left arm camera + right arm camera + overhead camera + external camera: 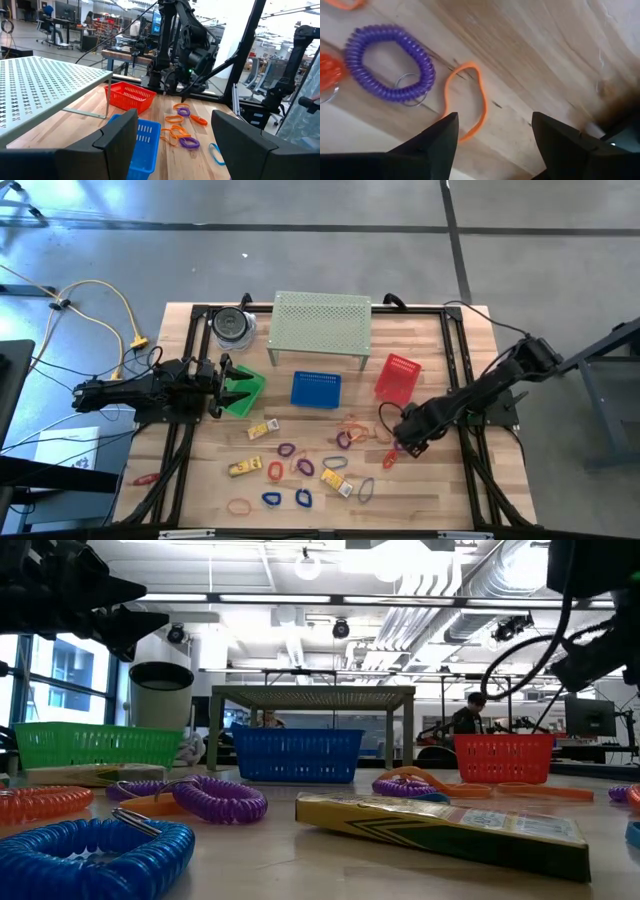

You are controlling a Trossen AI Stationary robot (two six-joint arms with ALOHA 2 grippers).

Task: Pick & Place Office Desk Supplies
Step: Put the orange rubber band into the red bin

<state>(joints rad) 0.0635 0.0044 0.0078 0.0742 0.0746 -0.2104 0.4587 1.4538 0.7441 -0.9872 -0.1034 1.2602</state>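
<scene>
Office desk supplies lie loose on the wooden table (470,480): coiled loops in purple, blue and red, thin orange bands, and small yellow boxes (243,467). My right gripper (495,120) hangs open, pointing down, at the right of the scatter (398,442). A thin orange band (467,97) lies flat on the wood just off its fingertips, with a purple coil loop (390,62) beside the band. Neither is touched. My left gripper (174,117) waits open and level over the green basket (245,392) at the table's left.
A blue basket (316,389) and a red basket (397,377) stand behind the scatter, in front of a pale perforated shelf (321,320). A round container (233,326) sits at the far left. Bare wood lies right of my right gripper.
</scene>
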